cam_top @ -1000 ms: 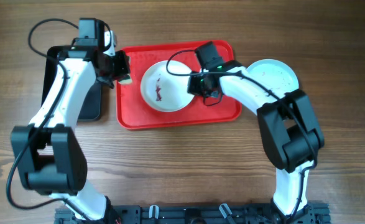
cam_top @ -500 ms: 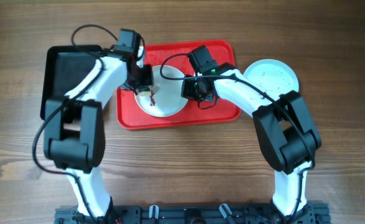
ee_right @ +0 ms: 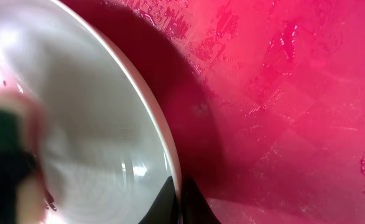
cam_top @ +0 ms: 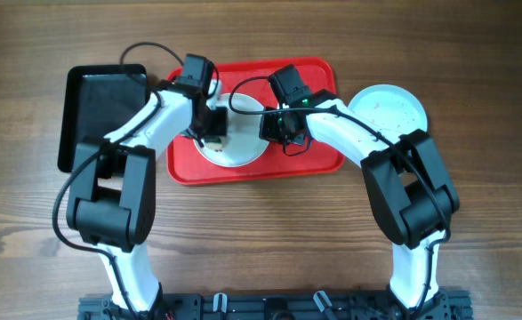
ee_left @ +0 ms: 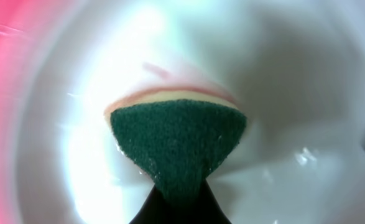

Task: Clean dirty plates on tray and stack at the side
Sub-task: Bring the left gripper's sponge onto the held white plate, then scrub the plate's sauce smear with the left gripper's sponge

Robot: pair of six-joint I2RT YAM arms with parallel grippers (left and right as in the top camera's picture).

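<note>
A white plate (cam_top: 243, 151) lies on the red tray (cam_top: 269, 171). My left gripper (cam_top: 213, 132) is over the plate's left half, shut on a green and yellow sponge (ee_left: 176, 134). The sponge presses against the inside of the plate (ee_left: 294, 74), with a faint reddish streak along its top edge. My right gripper (cam_top: 273, 127) is shut on the plate's right rim (ee_right: 160, 130), one finger inside and one outside. A second, pale plate (cam_top: 387, 108) sits on the table to the right of the tray.
A black rectangular tray (cam_top: 100, 111) lies to the left of the red tray. The red tray floor (ee_right: 281, 93) looks wet and speckled beside the held plate. Both arms cross over the red tray.
My left arm has swung right from the red tray's left edge onto the white plate, carrying the sponge, and now covers the reddish smear. The right gripper keeps its hold on the rim.
</note>
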